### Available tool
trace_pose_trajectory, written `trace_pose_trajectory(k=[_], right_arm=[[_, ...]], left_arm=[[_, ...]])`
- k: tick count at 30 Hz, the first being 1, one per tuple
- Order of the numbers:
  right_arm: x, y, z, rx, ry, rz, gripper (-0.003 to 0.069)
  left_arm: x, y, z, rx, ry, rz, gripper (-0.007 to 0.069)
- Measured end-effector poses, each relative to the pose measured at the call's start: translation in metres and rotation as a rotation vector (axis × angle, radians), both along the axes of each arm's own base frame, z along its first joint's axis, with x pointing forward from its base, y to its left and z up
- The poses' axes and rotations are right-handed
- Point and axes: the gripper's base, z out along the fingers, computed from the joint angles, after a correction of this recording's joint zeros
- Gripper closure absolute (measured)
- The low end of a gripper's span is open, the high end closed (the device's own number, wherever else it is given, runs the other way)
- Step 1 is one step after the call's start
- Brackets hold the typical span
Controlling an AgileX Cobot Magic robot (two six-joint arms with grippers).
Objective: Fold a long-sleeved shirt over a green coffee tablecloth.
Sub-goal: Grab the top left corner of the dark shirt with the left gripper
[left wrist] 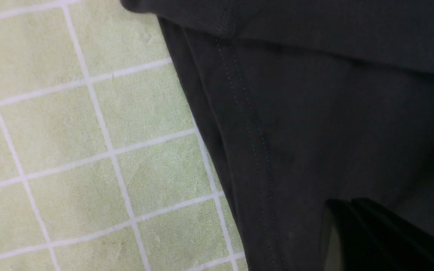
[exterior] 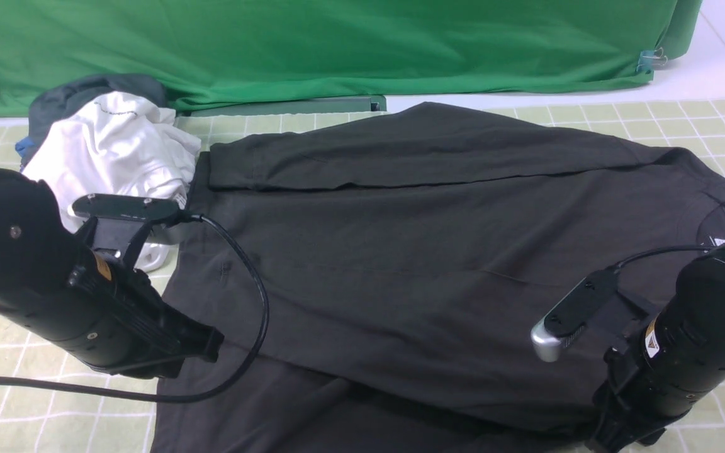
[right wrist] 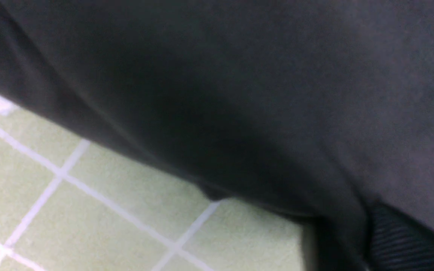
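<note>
Sideways lies the long-sleeved shirt [exterior: 400, 264] — collar right, hem left.

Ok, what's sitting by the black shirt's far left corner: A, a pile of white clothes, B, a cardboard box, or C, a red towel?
A: a crumpled white garment pile lies beside the long-sleeved shirt there, on the tablecloth.
</note>
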Motion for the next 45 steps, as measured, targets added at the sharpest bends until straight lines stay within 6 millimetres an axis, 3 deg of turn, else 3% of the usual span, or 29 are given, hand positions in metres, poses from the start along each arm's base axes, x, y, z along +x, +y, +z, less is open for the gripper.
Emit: trace_pose_trajectory(k=[1, 4, 9, 14, 19, 22, 24, 27, 29, 31, 34, 37, 39, 40, 45], right_arm=[[0.0, 0.0, 0.0, -0.003, 0.007, -0.004, 0.0599], [-0.005, -0.002, 0.001, -0.026, 0.052, -0.024, 0.0629], [-0.017, -0.007, 0.009, -0.033, 0.066, -0.052, 0.0631], [-0.045, -0.023, 0.014, -0.042, 0.09, -0.116, 0.0631], [-0.056, -0.029, 0.016, -0.043, 0.095, -0.154, 0.0613], [-0.058, -0.03, 0.016, -0.05, 0.106, -0.164, 0.0521], [-0.061, -0.031, 0.016, -0.069, 0.134, -0.169, 0.0388], [-0.066, -0.034, 0.017, -0.099, 0.186, -0.175, 0.0237], [-0.068, -0.035, 0.019, -0.11, 0.209, -0.178, 0.0206], [-0.07, -0.035, 0.025, -0.099, 0.212, -0.184, 0.0222], [-0.071, -0.031, 0.048, 0.0, 0.143, -0.204, 0.0337], [-0.074, -0.03, 0.08, 0.132, 0.009, -0.209, 0.0515], [-0.077, -0.031, 0.096, 0.197, -0.07, -0.208, 0.059], [-0.082, -0.033, 0.112, 0.265, -0.152, -0.206, 0.063], [-0.098, -0.042, 0.139, 0.378, -0.296, -0.197, 0.0652]], left_arm=[[0.0, 0.0, 0.0, 0.0, 0.0, 0.0, 0.0622], [0.0, 0.0, 0.0, 0.0, 0.0, 0.0, 0.0622], [-0.001, 0.0, 0.0, -0.001, 0.009, 0.0, 0.062], [-0.004, 0.001, -0.001, 0.008, 0.044, -0.006, 0.0617], [-0.004, 0.0, -0.001, 0.004, 0.041, -0.005, 0.0617], [-0.002, -0.001, 0.001, -0.008, 0.029, 0.001, 0.0615], [0.003, -0.001, 0.009, -0.025, 0.004, 0.028, 0.0614], [0.02, 0.001, 0.034, -0.061, -0.077, 0.085, 0.0614], [0.031, 0.005, 0.047, -0.077, -0.12, 0.123, 0.0614], [0.048, 0.011, 0.065, -0.095, -0.169, 0.17, 0.0613], [0.076, 0.019, 0.076, -0.101, -0.193, 0.221, 0.0611], [0.106, 0.018, 0.068, -0.091, -0.175, 0.219, 0.0599], [0.117, 0.016, 0.065, -0.088, -0.174, 0.211, 0.0589], [0.134, 0.014, 0.055, -0.081, -0.153, 0.208, 0.056], [0.179, 0.009, 0.024, -0.074, -0.128, 0.209, 0.0426]])
